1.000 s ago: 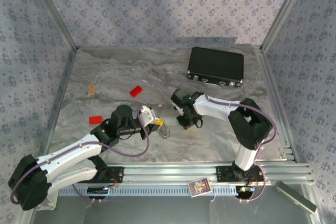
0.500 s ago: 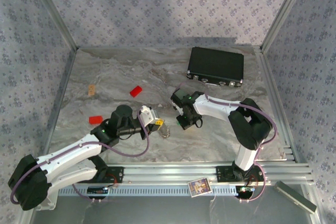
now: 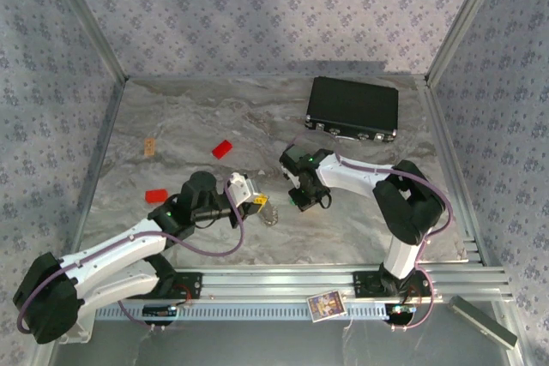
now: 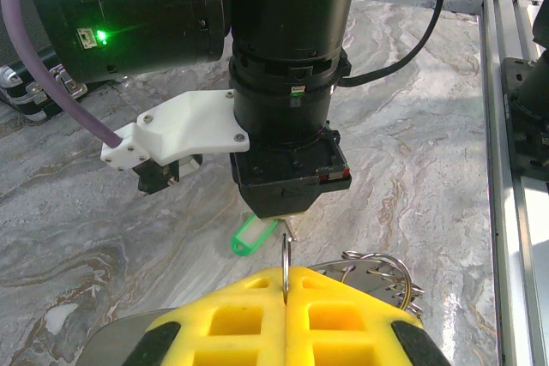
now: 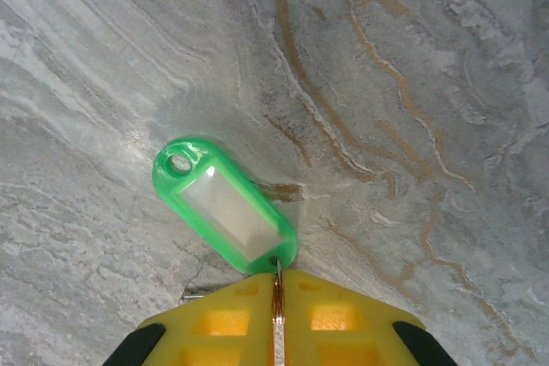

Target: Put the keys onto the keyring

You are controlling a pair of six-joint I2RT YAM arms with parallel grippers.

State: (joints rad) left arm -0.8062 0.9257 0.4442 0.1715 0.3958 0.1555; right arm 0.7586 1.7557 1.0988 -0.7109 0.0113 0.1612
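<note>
My left gripper (image 4: 286,275) is shut on the keyring (image 4: 284,255), a thin silvery loop held edge-on and upright between its yellow fingers. More silvery loops and beaded chain (image 4: 386,273) lie just right of those fingers. The green key (image 5: 225,203), a green plastic tag with a clear window, lies flat on the marble. My right gripper (image 5: 276,280) is part open around the small metal ring at the tag's end. In the top view the left gripper (image 3: 260,206) and the right gripper (image 3: 301,203) are close together at the table's middle, right one pointing down. The red key is out of view.
A black box (image 3: 352,109) stands at the back right. Two red blocks (image 3: 222,148) (image 3: 156,195) and a small tan piece (image 3: 149,147) lie on the left half. Metal frame rails (image 3: 343,280) run along the near edge, with a card (image 3: 326,304) on them.
</note>
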